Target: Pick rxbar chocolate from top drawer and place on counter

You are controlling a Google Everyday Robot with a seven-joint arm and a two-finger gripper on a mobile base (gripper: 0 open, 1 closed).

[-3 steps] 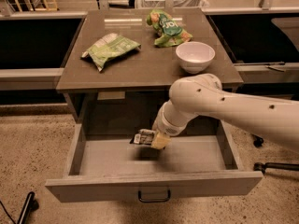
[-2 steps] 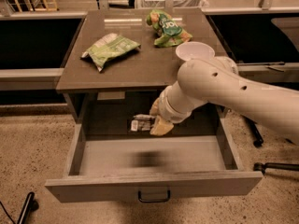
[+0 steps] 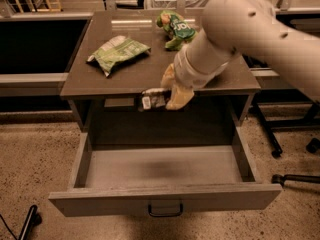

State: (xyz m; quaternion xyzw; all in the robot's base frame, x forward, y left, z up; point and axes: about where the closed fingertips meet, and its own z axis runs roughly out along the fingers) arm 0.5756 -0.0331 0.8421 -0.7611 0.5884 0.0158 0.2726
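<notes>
My gripper is shut on the rxbar chocolate, a small black bar with pale label patches. It holds the bar in the air at the counter's front edge, above the back of the open top drawer. The drawer is pulled fully out, its inside bare, its dark handle at the front. The counter is a brown-grey tabletop right behind the gripper. My pale arm comes in from the upper right and hides the right part of the counter.
A pale green snack bag lies on the counter's left half. A crumpled green bag lies at the back middle. Dark shelving stands on both sides. Chair legs and casters stand on the floor at the right.
The gripper has lifted the bar out of the drawer, from the drawer floor up to the counter's front edge. The arm now covers the white bowl that showed earlier.
</notes>
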